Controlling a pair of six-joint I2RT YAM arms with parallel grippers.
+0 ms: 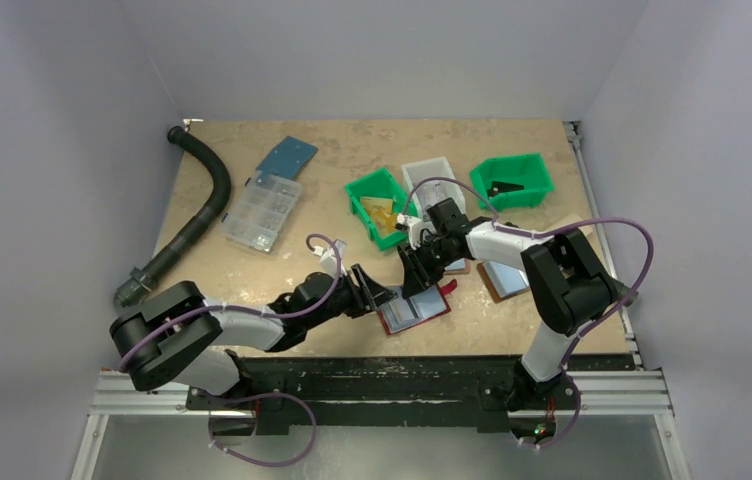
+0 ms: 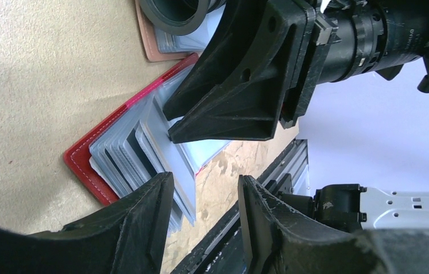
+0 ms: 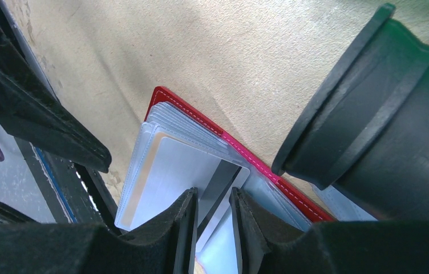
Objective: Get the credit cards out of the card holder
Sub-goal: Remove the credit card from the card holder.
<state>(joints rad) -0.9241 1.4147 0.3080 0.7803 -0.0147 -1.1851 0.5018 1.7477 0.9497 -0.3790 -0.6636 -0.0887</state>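
Apparently early in the job: no card is out yet. Right gripper (image 3: 212,197) points down onto the open holder (image 2: 81,155). Its jaws are a little apart w/ a gap showing btwn them, and nothing is clamped as far as the views show. Its tips sit on a silver card (image 3: 172,168) w/ a dark stripe, which seems to poke partway out of the top pocket. Just beside that, a tan card (image 3: 144,178) shows only its long edge. More pockets (image 2: 120,157) fan out underneath, pale blue-grey. How many hold cards, can't tell.

Left gripper (image 2: 205,184) is raised above the holder's left edge, jaws about half spread, holding nothing. One finger (image 2: 155,200) is above the fanned pocket edges while the other arm works.

Holder lies spread flat near the front middle of the surface (image 1: 322,190), maroon cover down. A small red tab (image 1: 449,287) sticks out at its far right side. Away from the work are brown folders (image 1: 500,280) to the right and green bins (image 1: 380,205) further back.

Done so far, by my read: holder open, both arms in place, striped card maybe started. Left to do: slide the striped card fully free, then the tan one, then go through the other pockets. No card seen lying loose on the surface.
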